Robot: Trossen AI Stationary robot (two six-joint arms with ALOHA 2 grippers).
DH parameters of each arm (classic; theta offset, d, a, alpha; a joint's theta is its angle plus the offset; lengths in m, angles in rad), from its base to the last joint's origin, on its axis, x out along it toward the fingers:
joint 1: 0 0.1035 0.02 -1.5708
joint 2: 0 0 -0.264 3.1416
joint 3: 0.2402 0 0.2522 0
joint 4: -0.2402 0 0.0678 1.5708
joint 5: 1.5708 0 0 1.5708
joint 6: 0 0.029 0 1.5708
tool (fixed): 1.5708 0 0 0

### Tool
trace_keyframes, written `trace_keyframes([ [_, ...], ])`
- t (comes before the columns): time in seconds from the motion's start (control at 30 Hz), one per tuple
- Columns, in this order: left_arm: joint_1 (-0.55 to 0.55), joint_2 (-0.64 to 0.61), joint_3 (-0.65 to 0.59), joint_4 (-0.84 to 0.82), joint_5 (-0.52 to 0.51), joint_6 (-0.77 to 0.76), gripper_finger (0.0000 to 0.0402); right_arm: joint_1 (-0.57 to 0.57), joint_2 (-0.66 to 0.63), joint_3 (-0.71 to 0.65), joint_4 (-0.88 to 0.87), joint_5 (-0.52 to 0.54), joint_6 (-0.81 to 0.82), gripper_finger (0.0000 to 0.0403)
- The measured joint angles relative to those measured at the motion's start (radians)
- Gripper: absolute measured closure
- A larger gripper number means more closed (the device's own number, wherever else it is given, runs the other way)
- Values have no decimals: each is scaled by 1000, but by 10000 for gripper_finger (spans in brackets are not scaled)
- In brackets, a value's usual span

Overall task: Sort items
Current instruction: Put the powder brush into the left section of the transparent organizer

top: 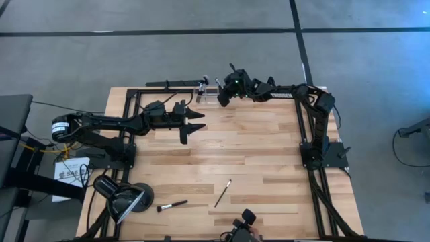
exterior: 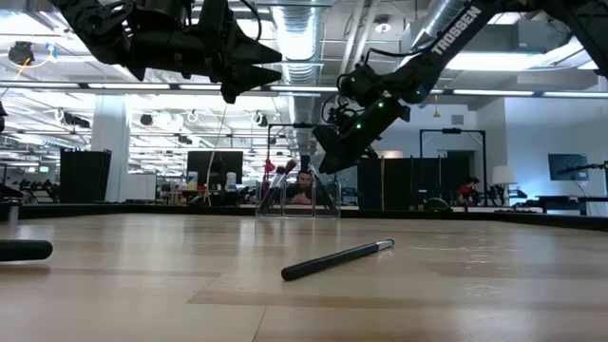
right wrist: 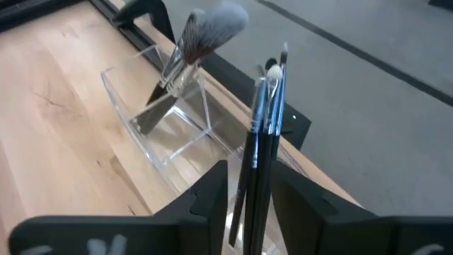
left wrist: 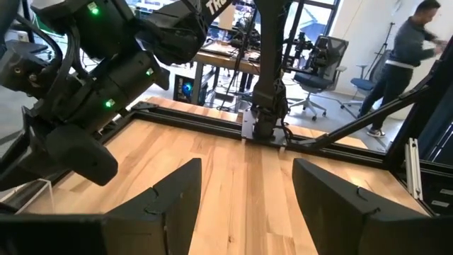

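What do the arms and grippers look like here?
Both arms are black with chunky joints. The right arm carries white TROSSEN lettering and green indicator lights near its wrist. The left gripper and right gripper each have two dark, wedge-shaped fingers. Black cables run along the left arm's base.

"TROSSEN" stands in white letters along the right arm [exterior: 454,30] in the low view.

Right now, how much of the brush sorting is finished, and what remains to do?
Done: several brushes stand in the clear organizer at the table's far edge, a fluffy brush in one compartment, slim brushes in another. In hand: the right gripper hovers at the slim brushes, jaws apart. The left gripper waits open. Left: two brushes on the table.
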Motion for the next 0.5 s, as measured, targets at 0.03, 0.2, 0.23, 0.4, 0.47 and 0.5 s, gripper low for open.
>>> trace_keyframes([
  [0.03,0,0,0,0,0,0,184,0,0,6,-11,0,0,298],
  [0.2,0,0,0,-14,0,0,184,4,-7,15,-35,0,1,284],
  [0.23,0,0,0,-23,0,0,184,9,-15,15,-55,2,6,283],
  [0.4,0,0,0,-70,0,1,184,61,-107,15,-200,2,14,280],
  [0.47,-2,0,0,-70,0,0,184,102,-161,8,-265,4,22,282],
  [0.5,-4,0,0,-70,0,0,184,128,-191,-6,-272,14,26,283],
])
